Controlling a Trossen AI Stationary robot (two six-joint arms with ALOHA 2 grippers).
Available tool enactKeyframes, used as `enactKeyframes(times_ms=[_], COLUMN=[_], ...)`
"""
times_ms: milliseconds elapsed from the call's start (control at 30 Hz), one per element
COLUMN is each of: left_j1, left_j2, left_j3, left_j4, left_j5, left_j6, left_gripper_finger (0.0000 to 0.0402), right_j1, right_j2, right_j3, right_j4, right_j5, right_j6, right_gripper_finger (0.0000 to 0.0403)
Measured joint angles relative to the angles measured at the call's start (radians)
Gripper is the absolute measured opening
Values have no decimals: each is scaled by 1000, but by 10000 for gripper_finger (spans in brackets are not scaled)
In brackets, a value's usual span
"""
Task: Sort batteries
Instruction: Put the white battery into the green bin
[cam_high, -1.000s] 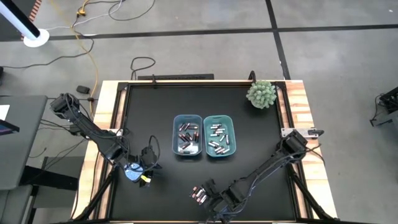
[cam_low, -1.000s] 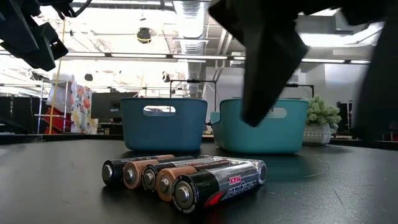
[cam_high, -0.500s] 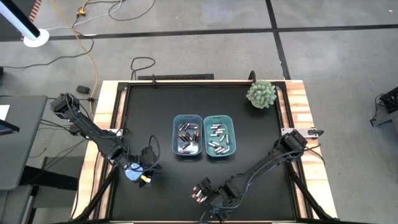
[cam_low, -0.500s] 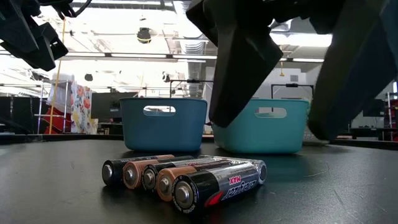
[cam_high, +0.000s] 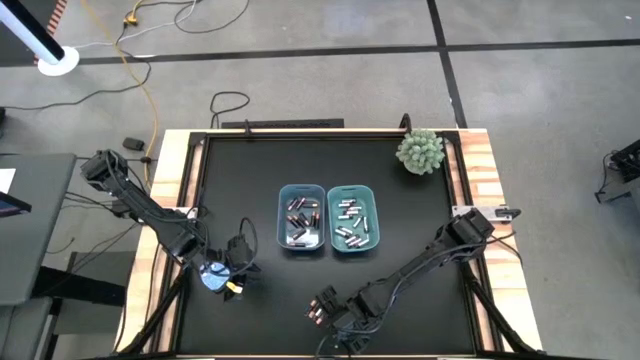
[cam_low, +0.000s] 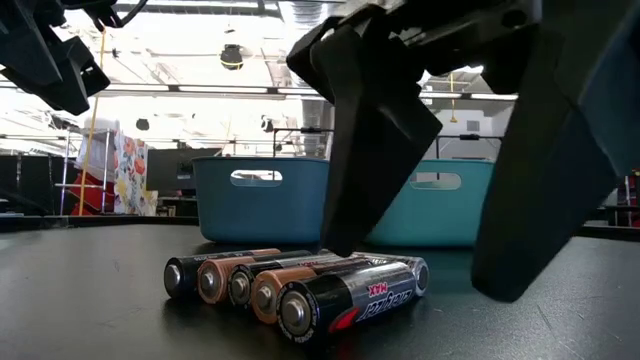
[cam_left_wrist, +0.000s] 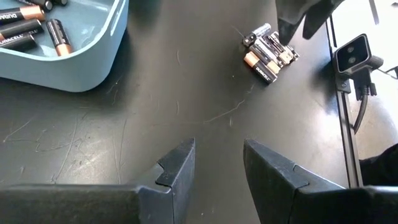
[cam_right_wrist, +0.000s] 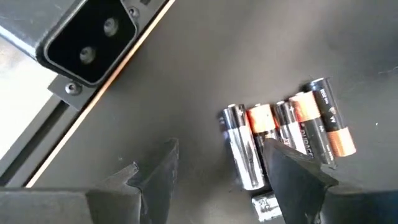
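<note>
Five or so loose batteries (cam_low: 300, 280) lie side by side in a tight row on the black surface (cam_high: 250, 180), directly beneath the right hand (cam_low: 440, 200); in the right wrist view one finger stands over the row, the other off to one side of it

Long axis: cells parallel to one another, lying flat, roughly in line with the finger blades rather than across the gap

Right hand: open, empty, low over the row, not seen to touch it. By far the nearer hand

Left hand (cam_left_wrist: 217, 168): open, empty, well apart from the row, which shows far ahead of its fingers

Blue bin (cam_high: 301, 217) and teal bin (cam_high: 353, 218): touching or nearly so, beyond the row from the right hand, each already holding batteries

Obstructions: neighbouring cells touch, so pinching a single one looks tight; a small camera (cam_left_wrist: 353, 55) sits at the surface edge just past the row

Potted plant (cam_high: 420, 151): far corner, clear of the work
</note>
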Motion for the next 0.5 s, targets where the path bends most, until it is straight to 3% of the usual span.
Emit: enactKeyframes(times_ms=[500], left_j1=[0], left_j2=[0], left_j3=[0], left_j4=[-3], left_j5=[0], left_j6=[-3], left_gripper_finger=[132], right_j1=[-7], right_j2=[25], right_j3=[0], right_j4=[6], right_j5=[-21], right_j6=[-4], right_gripper_finger=[249])
